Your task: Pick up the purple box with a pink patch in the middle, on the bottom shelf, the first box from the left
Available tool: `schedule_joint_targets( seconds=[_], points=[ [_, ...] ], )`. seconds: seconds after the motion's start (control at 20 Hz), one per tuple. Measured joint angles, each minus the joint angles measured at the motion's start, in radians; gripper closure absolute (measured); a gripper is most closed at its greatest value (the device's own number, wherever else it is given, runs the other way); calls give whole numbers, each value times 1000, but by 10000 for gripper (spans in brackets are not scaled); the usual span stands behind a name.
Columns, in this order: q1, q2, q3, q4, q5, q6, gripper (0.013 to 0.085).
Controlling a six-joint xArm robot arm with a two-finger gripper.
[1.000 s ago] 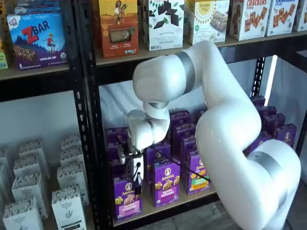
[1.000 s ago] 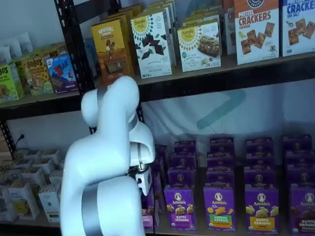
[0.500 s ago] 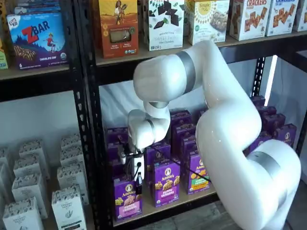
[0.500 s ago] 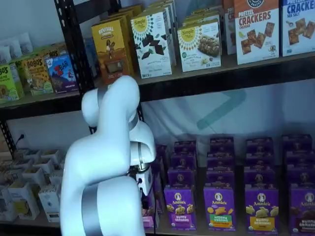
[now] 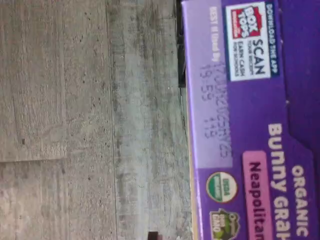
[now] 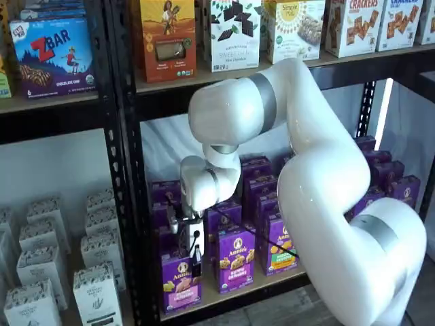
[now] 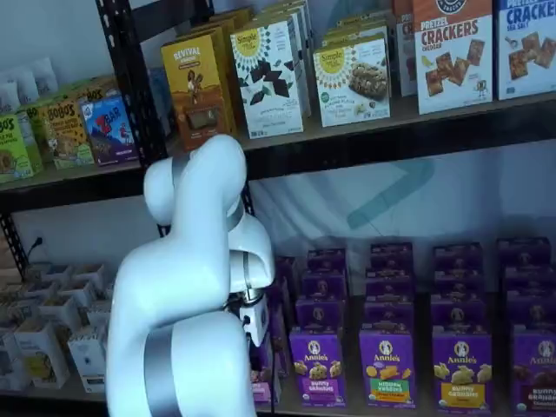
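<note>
Currently: tool (image 6: 196, 261) low at the top of the purple box (image 6: 180, 282), one black finger visible against the carton's upper front. Jaw width impossible to tell, likewise whether closed on the carton.

Location of purple box: left end of the bottom shelf (image 6: 228, 293), upright, at the near edge, pink patch facing out. Top panel large in the wrist view (image 5: 250, 125).

Risks:
- Shallow or off-centre grip near the top edge, hence possible slip or tilt on lifting.
- Snagging the like carton directly behind, or nudging the neighbouring carton (image 6: 236, 261) just to the right.
- Cable (image 6: 258, 239) near the box fronts, so some chance of catching.

Containers:
- Bottom shelf: rows of purple cartons, front to far, apparently several deep.
- Upper shelf (image 6: 204, 78): assorted snack cartons, upright.
- All cartons closed, contents unseen.
</note>
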Motion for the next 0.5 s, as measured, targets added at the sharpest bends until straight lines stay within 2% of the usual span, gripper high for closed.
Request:
schedule_joint_targets(
  seconds=[0.15,0.25,0.3,0.35,0.5],
  points=[
    [2,2,-1,6,-3,-3,330],
    [3,3,-2,9,-4,-5,410],
    [4,3,-2,9,-5,-4,410],
    [4,4,-2,10,-6,-5,450],
    [4,5,-4,6,-7,-1,490]
  ],
)
